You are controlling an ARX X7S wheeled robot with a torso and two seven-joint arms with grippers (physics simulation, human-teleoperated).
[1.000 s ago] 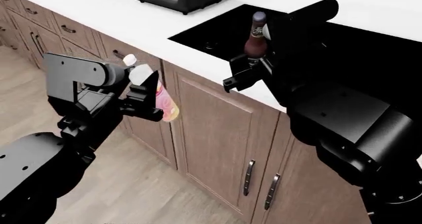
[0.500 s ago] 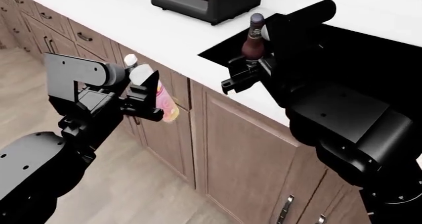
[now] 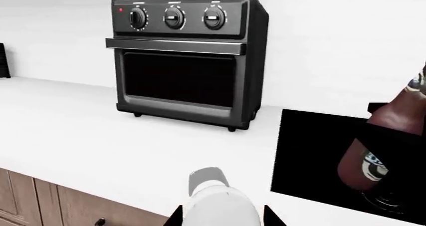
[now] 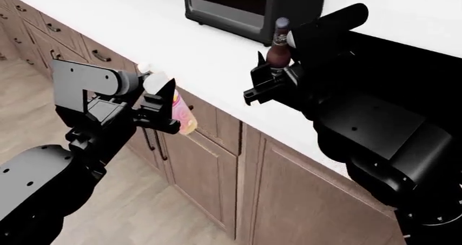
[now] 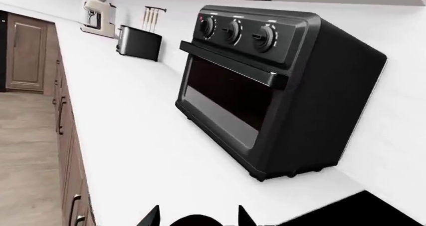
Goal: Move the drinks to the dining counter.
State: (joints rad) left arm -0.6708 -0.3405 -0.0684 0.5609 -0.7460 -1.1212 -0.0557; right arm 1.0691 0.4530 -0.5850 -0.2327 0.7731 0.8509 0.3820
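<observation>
In the head view my left gripper (image 4: 162, 107) is shut on the slim pink-and-yellow bottle (image 4: 182, 114), held tilted in front of the wood cabinets; its white cap (image 3: 211, 186) fills the near edge of the left wrist view between the jaws. My right gripper (image 4: 271, 83) is shut on the dark brown beer bottle (image 4: 277, 49), held upright above the white counter; that bottle also shows in the left wrist view (image 3: 376, 156), and its dark top (image 5: 193, 221) sits between the jaw tips in the right wrist view. The dining counter is out of view.
A black toaster oven (image 4: 249, 10) stands on the white counter (image 4: 123, 23), with a black cooktop (image 3: 313, 156) beside it. Wood cabinets with handles (image 4: 209, 164) run below. A toaster (image 5: 138, 42) and a mixer (image 5: 99, 16) stand farther along the counter.
The counter, oven and cabinets have slid to the right and nearer in the head view as the robot moves along. Both grippers keep their bottles in the same pose.
</observation>
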